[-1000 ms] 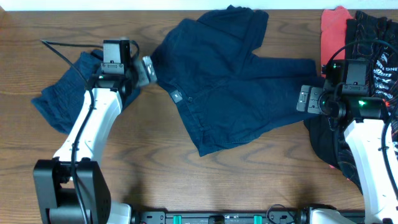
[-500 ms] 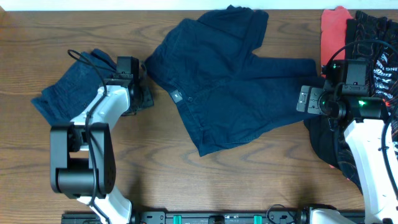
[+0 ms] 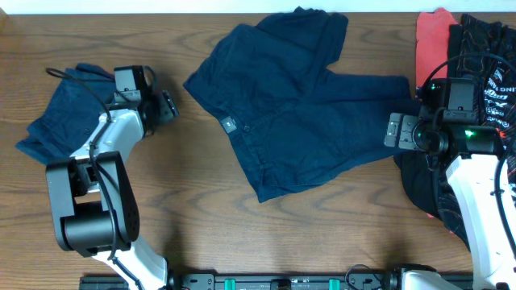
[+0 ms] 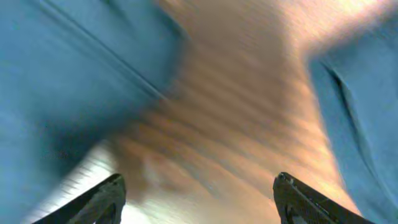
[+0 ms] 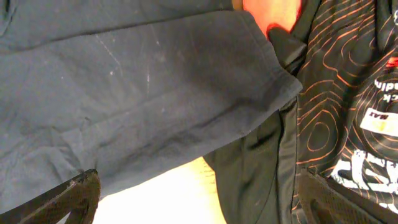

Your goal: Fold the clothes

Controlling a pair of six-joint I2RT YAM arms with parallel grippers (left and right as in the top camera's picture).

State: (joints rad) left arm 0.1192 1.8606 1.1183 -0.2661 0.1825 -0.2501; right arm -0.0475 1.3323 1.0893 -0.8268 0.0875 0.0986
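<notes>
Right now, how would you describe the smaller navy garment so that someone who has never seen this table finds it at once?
Start at the wooden table and go to its left end, left of the big navy shorts spread flat in the middle. The smaller navy garment lies there; unlike the shorts it is folded up, not spread.

Dark navy-blue soft cloth garment leg (image 5: 137,106) fills the upper left, its hem end lying over black fabric with orange contour-line print (image 5: 336,112). Orange-red cloth (image 5: 270,12) at top edge. Pale wooden tabletop (image 5: 168,199) shows below. Right gripper (image 5: 205,202) fingers spread wide.
</notes>
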